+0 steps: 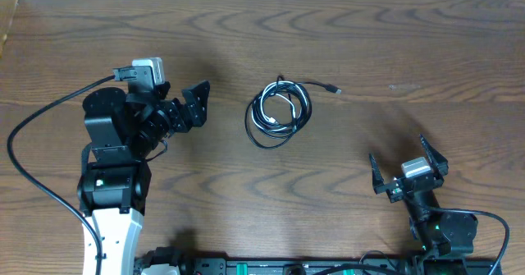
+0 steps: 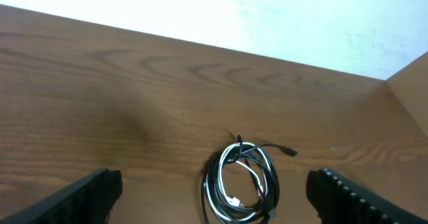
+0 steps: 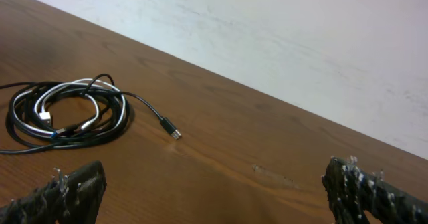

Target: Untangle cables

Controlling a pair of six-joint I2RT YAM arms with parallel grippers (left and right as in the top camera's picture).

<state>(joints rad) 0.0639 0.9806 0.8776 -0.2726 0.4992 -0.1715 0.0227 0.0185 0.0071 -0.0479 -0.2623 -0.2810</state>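
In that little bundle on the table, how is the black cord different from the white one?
The thin black cable runs in wider outer loops; the thin white cable curls smaller inside them. The black cable's tail leaves the coil, ending in a plug on bare wood; the white cable's plug stays inside. Both lie coiled together on the brown wooden table.

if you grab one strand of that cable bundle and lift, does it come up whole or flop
Probably floppy: the cables are thin cords lying in loose, uneven loops, so they would likely sag. Likely light, being so slender. The black and white strands overlap, so others may drag along, and the free plug end would probably trail.
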